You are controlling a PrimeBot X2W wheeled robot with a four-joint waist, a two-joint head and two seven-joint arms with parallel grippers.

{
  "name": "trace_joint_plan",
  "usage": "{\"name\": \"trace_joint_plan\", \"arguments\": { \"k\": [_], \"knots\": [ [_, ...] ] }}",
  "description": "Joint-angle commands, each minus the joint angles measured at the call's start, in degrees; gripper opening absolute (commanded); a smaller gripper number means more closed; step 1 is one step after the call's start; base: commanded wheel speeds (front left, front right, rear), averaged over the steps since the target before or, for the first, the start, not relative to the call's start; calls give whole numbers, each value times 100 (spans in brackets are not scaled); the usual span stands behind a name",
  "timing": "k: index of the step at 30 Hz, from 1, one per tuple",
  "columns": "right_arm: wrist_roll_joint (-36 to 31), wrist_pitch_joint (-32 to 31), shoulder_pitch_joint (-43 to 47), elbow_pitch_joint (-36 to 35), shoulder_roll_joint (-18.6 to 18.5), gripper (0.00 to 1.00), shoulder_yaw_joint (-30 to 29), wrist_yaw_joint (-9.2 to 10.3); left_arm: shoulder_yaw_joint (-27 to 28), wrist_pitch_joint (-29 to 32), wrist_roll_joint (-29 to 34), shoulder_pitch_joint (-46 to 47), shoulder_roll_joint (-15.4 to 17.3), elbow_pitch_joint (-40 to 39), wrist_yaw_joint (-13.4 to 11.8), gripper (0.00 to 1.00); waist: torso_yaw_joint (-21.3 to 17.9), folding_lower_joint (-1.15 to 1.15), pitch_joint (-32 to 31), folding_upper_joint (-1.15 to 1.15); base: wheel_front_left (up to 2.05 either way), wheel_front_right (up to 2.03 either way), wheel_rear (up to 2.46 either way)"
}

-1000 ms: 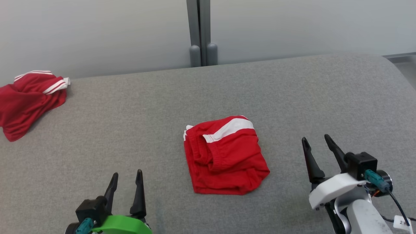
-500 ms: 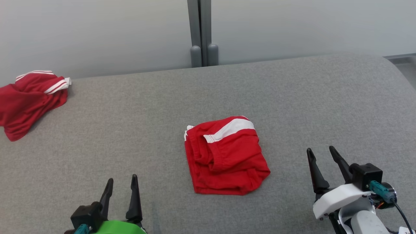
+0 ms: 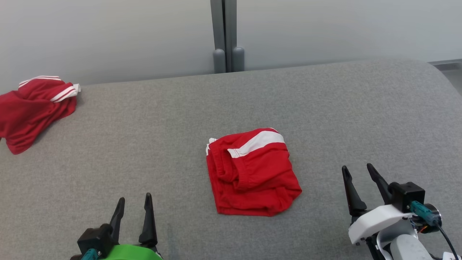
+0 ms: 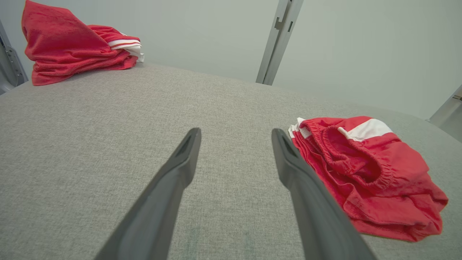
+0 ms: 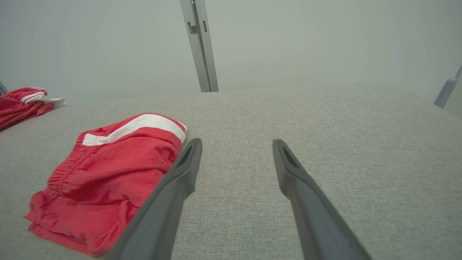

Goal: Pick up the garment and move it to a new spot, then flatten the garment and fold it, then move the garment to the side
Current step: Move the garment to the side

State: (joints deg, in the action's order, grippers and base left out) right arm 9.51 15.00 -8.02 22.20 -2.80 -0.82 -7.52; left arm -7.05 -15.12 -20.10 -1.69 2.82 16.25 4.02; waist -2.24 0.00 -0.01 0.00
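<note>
The garment (image 3: 252,173) is a soft, layered bundle, so the main risk is a pinch that catches only its top layer. The fold would then fall open as it lifts, and the lower layers would drag across the textured surface (image 3: 144,126). A grab from one side alone could cause the same thing, letting the far half sag and unroll. Going in too low could also snag the grey cover under the cloth.

It is a pair of red shorts with a broad white stripe (image 3: 258,141) across the far edge. The gathered elastic waistband (image 4: 355,169) curls along the robot's left side. It lies folded into a compact, slightly lumpy square near the middle of the surface, its near edge stacked in several thicknesses. Judging by that, the fold looks done and the move to the side is what remains.

The left tool (image 3: 134,197) hovers near the front edge, well apart from the bundle, with its fingers spread wide and nothing between them. The right tool (image 3: 357,167) sits off the bundle's right side, equally wide open and empty.

A second red garment (image 3: 34,108) lies crumpled at the far left edge. It is similar enough in colour that setting the bundle down against it could tangle the two. A grey post (image 3: 225,36) stands behind the surface.
</note>
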Motion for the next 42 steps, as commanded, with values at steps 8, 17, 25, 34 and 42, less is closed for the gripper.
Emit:
{"name": "trace_joint_plan", "arguments": {
  "k": [8,17,25,34,42],
  "knots": [
    [-294,-129,-616,431,-19,100,158,6,30,-4,61,110,14,6,22,100,96,0,90,0,0,0,0],
    [-313,-1404,-1738,946,-19,100,512,6,12,-4,77,285,14,13,45,100,374,0,329,0,0,0,0],
    [-285,-2039,-2238,1492,-20,100,630,6,-20,-4,-12,425,14,-2,25,100,696,0,624,0,0,0,0],
    [-115,-2366,-2504,2192,-19,100,822,6,-88,-4,-88,587,14,-44,-17,100,892,0,964,0,0,0,0],
    [202,-2573,-2672,2533,-15,2,1220,6,-154,-4,-140,667,14,-39,-55,100,846,0,1094,0,0,0,0]
  ]
}}
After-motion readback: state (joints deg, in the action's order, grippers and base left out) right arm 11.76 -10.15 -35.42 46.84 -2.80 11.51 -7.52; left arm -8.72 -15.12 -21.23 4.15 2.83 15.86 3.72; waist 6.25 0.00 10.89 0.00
